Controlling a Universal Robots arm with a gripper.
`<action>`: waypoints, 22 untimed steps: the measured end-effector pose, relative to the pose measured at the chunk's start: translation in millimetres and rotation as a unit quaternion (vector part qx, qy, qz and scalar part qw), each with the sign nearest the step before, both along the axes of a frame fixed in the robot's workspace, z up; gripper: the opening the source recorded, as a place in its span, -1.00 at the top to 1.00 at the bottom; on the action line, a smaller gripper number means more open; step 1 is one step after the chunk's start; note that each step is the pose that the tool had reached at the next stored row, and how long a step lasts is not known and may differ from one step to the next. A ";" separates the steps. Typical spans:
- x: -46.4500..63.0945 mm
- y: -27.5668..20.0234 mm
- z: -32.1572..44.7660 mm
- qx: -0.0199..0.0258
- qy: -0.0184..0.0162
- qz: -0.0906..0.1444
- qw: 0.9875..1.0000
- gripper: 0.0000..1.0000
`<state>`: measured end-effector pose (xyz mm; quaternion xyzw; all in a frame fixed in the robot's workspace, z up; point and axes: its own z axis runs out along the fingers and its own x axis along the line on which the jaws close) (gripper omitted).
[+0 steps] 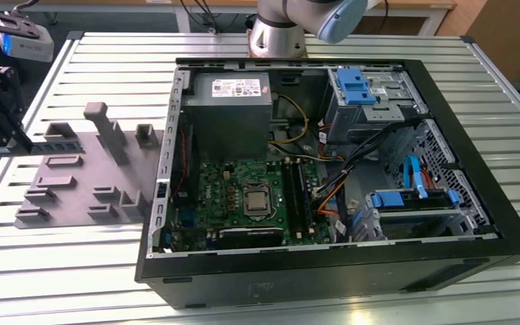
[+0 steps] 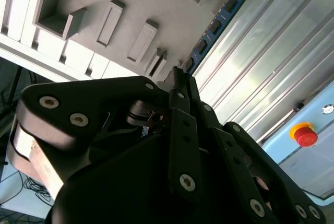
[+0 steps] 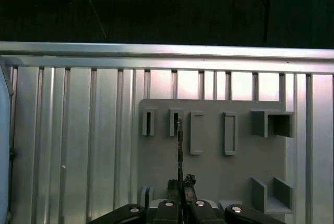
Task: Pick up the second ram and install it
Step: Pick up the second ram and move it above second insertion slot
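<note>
The second ram [image 1: 59,146] is a slim dark-blue stick with black chips [image 2: 219,23]. It lies level at the exterior view's far left, over the outer edge of the grey holder tray [image 1: 79,179]. My gripper [image 1: 25,144] is shut on it near its middle, and both wrist views show the fingertips [image 2: 180,75] pinched together there. The first wrist view shows the ram edge-on [image 3: 179,145], running out from the gripper [image 3: 180,183] across the tray [image 3: 240,156]. I cannot tell whether the stick touches the tray. The green motherboard [image 1: 242,196] with its long black slots [image 1: 296,196] lies inside the open case.
The open black computer case [image 1: 332,271] fills the middle of the slatted metal table [image 1: 106,68]. It holds a grey power-supply box [image 1: 228,112], drive cages with blue clips [image 1: 359,88] and loose cables. Upright blocks [image 1: 106,132] rise from the tray. A red stop button [image 2: 305,134] is beyond the table edge.
</note>
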<state>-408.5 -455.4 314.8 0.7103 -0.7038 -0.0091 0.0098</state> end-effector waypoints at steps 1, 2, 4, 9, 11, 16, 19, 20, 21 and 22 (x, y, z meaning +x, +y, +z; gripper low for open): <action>0.0 0.0 1.1 0.000 0.000 0.000 1.000 0.73; 0.0 0.0 2.1 0.000 0.000 0.000 1.000 0.73; 0.0 0.0 4.2 0.000 0.000 0.000 1.000 0.73; 0.0 0.0 9.9 0.000 0.000 0.000 1.000 0.73; 0.0 0.0 12.3 0.000 0.000 0.000 1.000 0.73; 0.0 0.0 18.3 0.000 0.000 0.000 1.000 0.73; 0.0 0.0 22.0 0.000 0.000 0.000 1.000 0.73; 0.0 0.0 23.2 0.000 0.000 0.000 1.000 0.73; 0.0 0.0 24.4 0.000 0.000 0.000 1.000 0.73; 0.0 0.0 25.7 0.000 0.000 0.000 1.000 0.73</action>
